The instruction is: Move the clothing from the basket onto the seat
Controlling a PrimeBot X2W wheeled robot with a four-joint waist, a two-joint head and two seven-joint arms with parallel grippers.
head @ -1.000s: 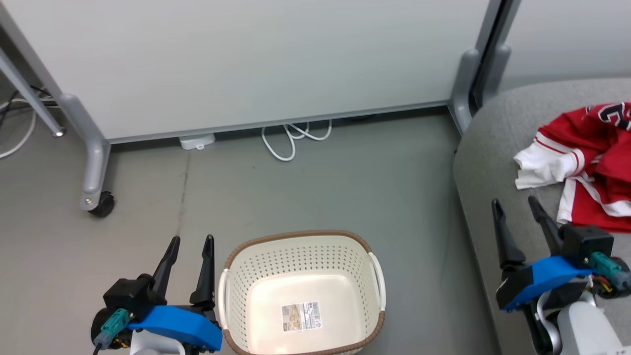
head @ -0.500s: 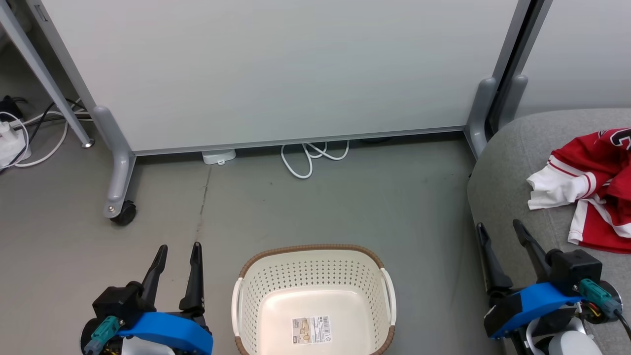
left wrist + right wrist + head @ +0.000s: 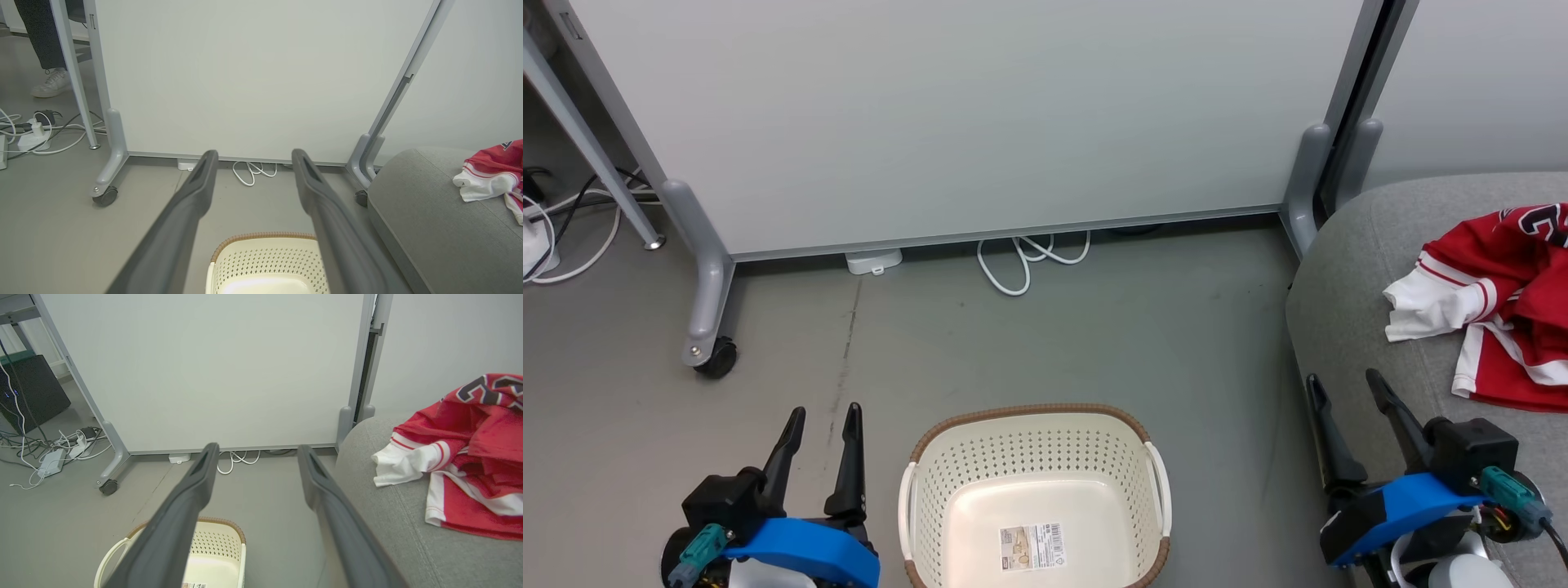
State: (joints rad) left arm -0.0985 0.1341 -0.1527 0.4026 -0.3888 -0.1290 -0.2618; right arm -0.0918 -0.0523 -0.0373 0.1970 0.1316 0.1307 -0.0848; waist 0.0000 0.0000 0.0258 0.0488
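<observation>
The cream basket (image 3: 1033, 445) with a brown rim stands on the floor at the bottom centre, holding nothing but a paper label (image 3: 1032, 545); its far rim (image 3: 263, 236) shows in the left wrist view and its handle side (image 3: 220, 547) in the right wrist view. Red and white clothing (image 3: 1499, 302) lies crumpled on the grey seat (image 3: 1347, 318) at the right, also seen as clothing (image 3: 492, 177) and clothing (image 3: 461, 457) from the wrists. My left gripper (image 3: 823, 415) hangs open left of the basket. My right gripper (image 3: 1343, 382) is open over the seat's left edge, short of the clothing.
A pale partition panel (image 3: 980, 114) on grey legs with a castor (image 3: 717, 359) closes off the back. White cable (image 3: 1021, 261) loops under it, and more cables and a power strip (image 3: 51, 461) lie far left. A person's shoe (image 3: 51, 83) stands behind the panel.
The head camera has shifted, so the whole picture moved down then slightly left. Both grippers stay open and empty; basket and clothing lie as before.
</observation>
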